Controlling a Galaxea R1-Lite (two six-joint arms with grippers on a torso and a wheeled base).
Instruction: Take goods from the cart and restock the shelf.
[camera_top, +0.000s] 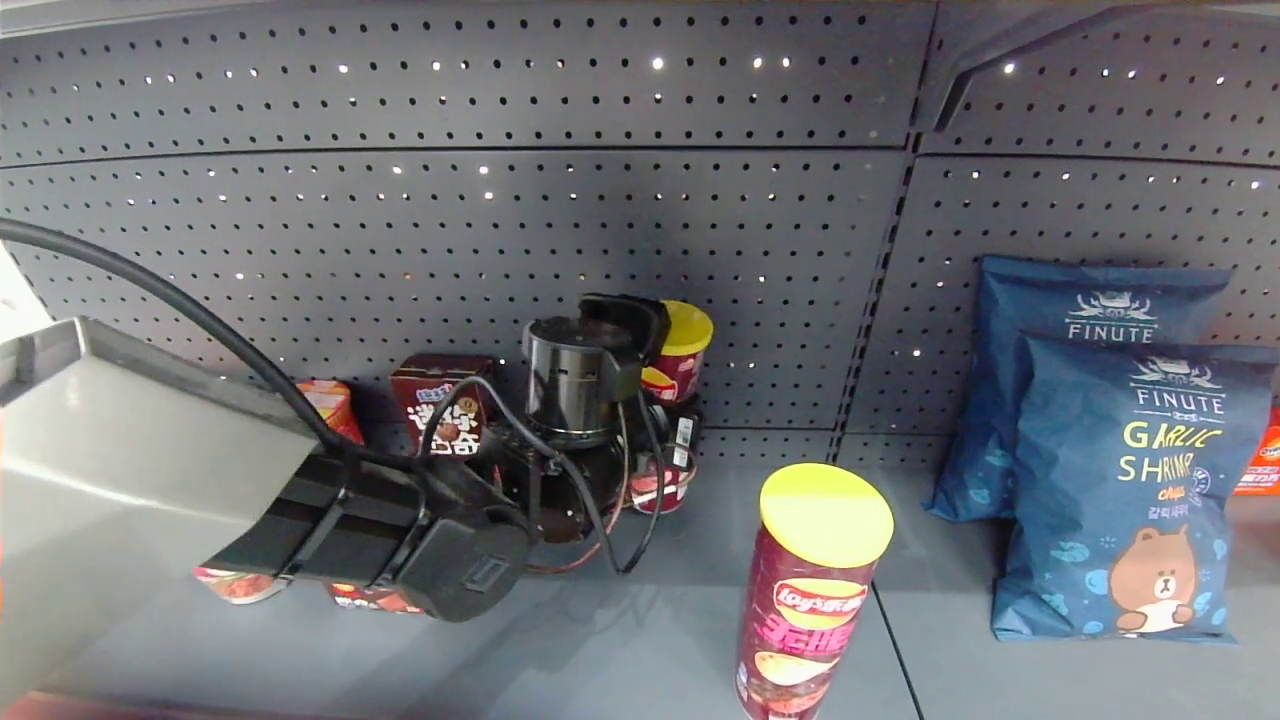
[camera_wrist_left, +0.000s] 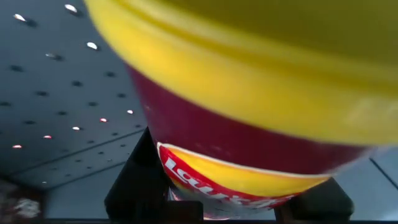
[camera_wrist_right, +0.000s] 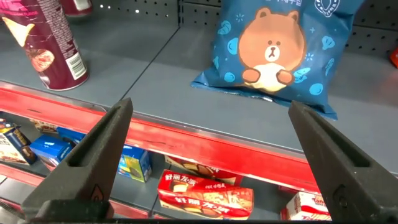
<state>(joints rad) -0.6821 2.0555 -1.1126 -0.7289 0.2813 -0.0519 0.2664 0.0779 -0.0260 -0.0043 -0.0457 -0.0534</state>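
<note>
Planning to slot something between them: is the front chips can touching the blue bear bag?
Apart. The head view shows a strip of bare shelf between the front chips can and the blue bear bag.

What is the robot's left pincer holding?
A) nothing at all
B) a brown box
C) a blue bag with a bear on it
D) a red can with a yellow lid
D: the left pincer is closed around a red can with a yellow lid, with its dark fingers on either side of the can.

Maroon chip can (camera_top: 684, 350), yellow lid, upright near shelf (camera_top: 640, 620) back.
</note>
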